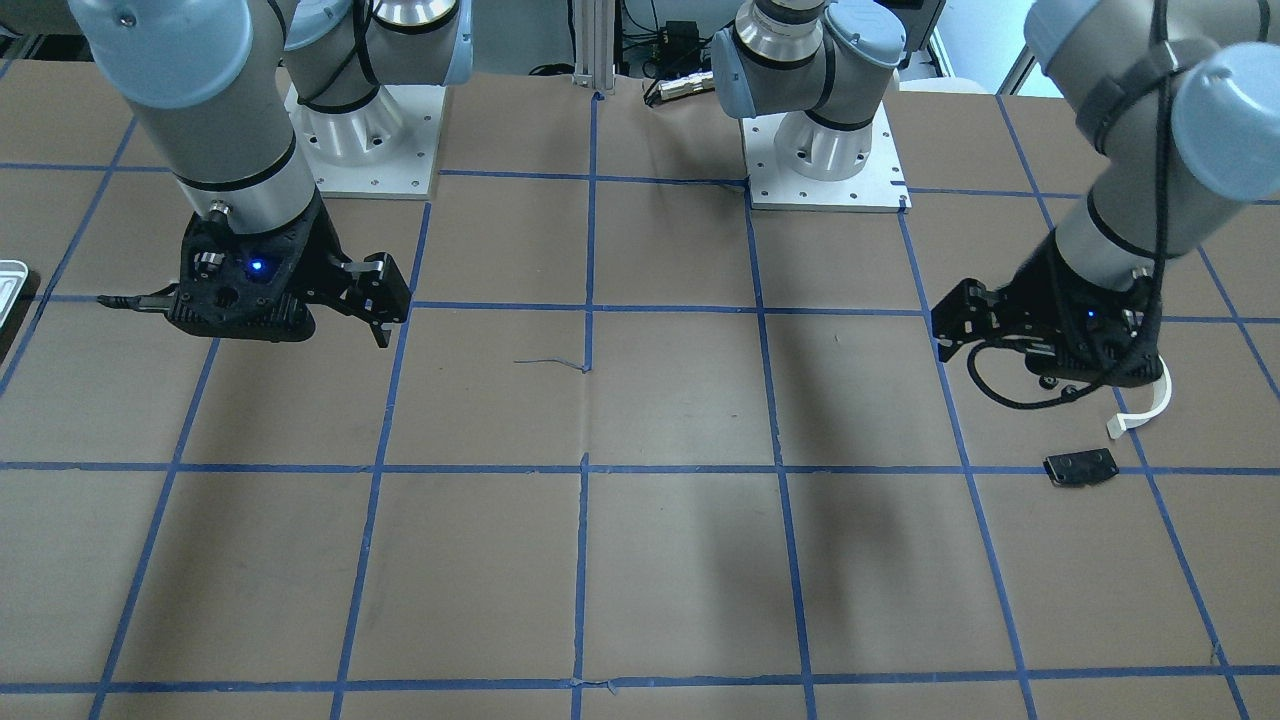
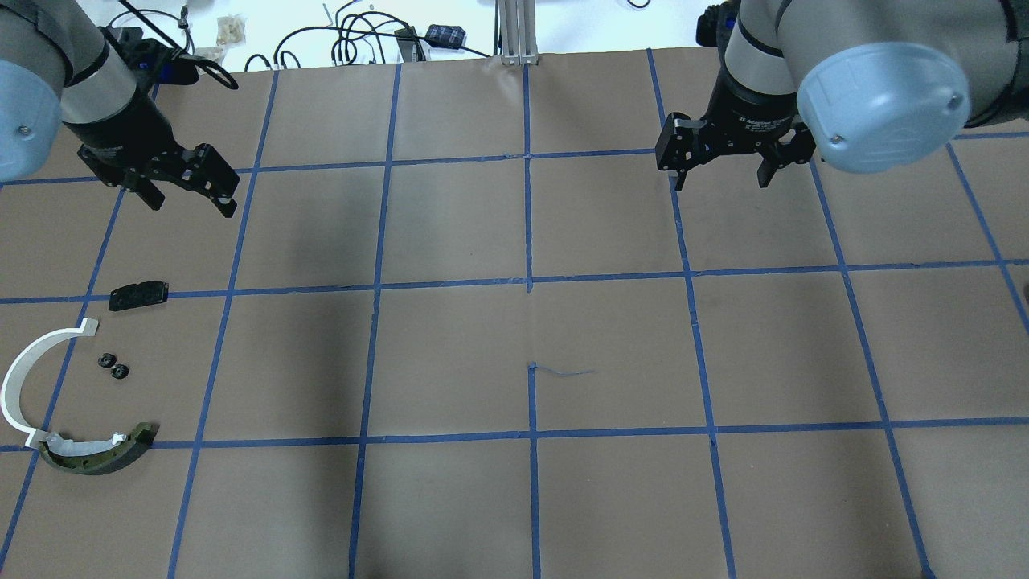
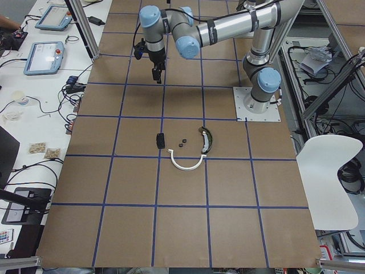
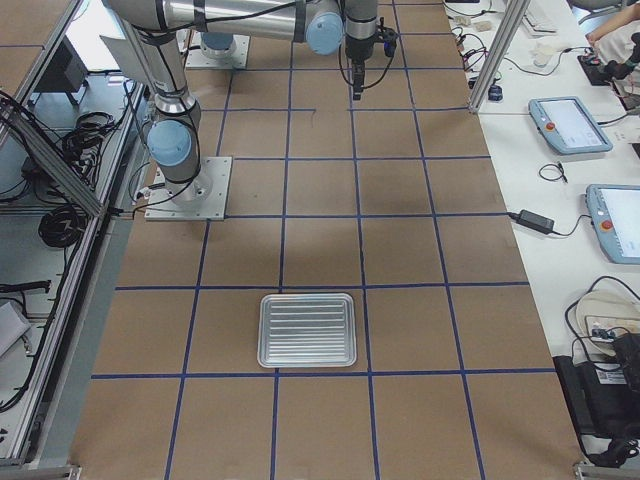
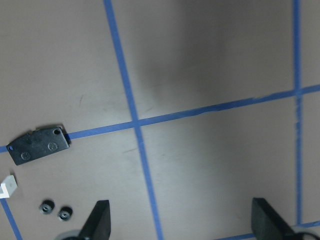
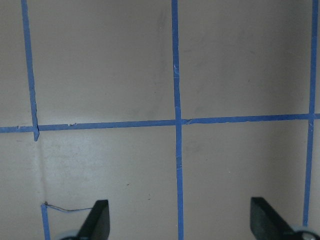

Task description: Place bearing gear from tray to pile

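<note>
The left gripper (image 2: 191, 201) and right gripper (image 2: 721, 182) hang wide open, empty. The left hovers near the black plate (image 2: 138, 295).

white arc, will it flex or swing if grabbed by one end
Probably light and slightly springy: the white arc is a thin, open half-ring. Gripped at one end, it would likely swing or sag. Pushed, it may slide and nudge the olive piece its end seems to touch.
</note>
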